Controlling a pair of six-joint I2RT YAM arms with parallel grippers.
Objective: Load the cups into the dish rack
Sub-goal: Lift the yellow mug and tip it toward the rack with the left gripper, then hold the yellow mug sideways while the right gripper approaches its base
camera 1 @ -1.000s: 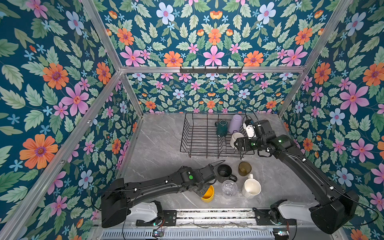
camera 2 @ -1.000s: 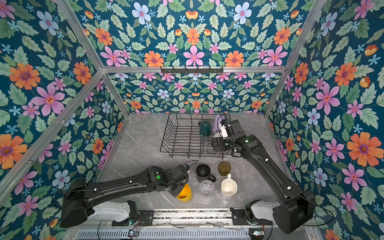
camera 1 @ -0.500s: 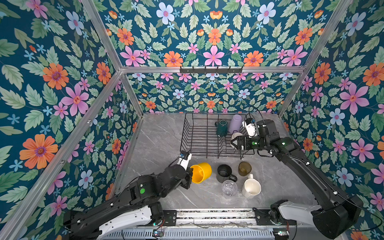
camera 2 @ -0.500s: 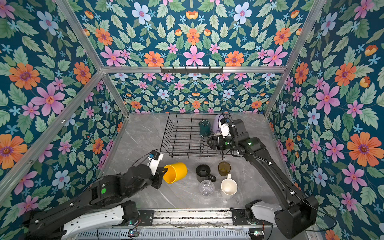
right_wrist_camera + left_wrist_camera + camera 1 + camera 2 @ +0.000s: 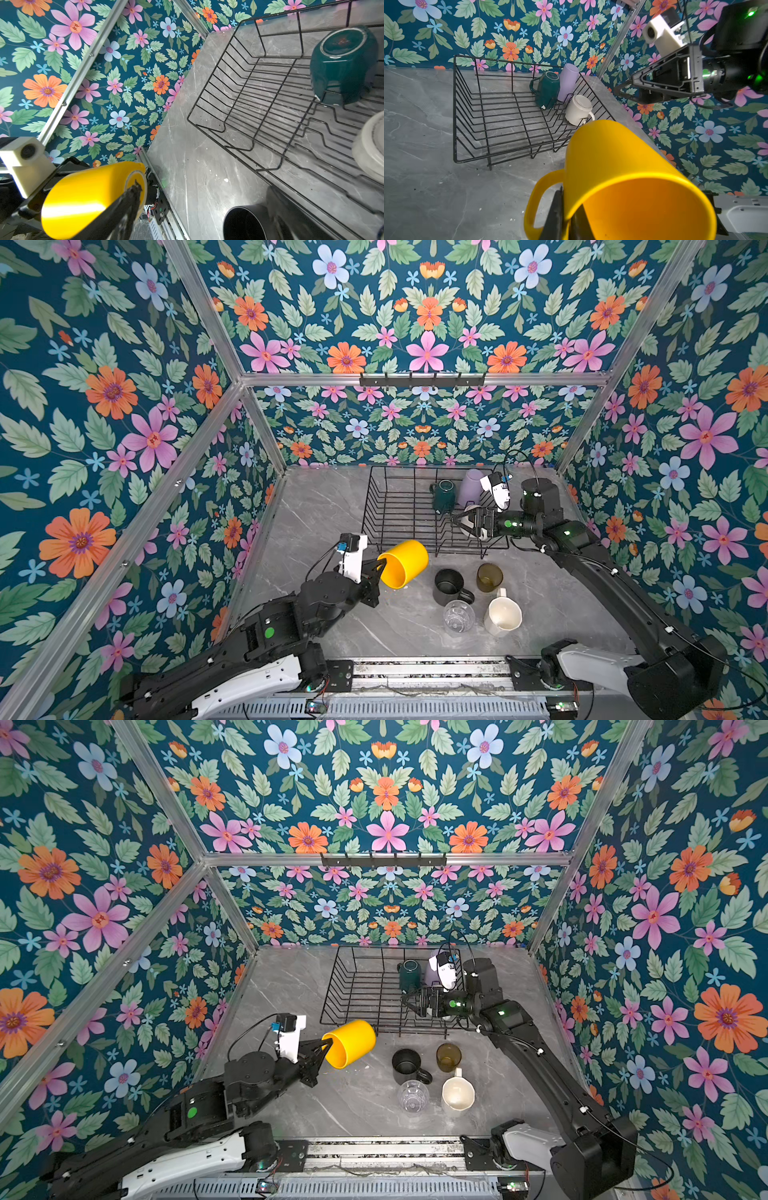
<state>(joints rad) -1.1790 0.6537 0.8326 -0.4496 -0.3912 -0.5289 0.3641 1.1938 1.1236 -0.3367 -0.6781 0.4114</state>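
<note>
Where the yellow mug (image 5: 406,562) hangs: rim pinched in the left gripper (image 5: 377,568), body jutting past its fingertips, just short of the dish rack (image 5: 371,506).
Right gripper (image 5: 454,523): spread wide, white mug (image 5: 579,110) close by, inside the rack.

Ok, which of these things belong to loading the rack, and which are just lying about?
Job: rack; inside it, green mug, lilac tumbler, white mug; yellow mug, held; on the table, black mug, olive tumbler, clear glass, cream mug.
Just there: hook rail on the back wall.
</note>
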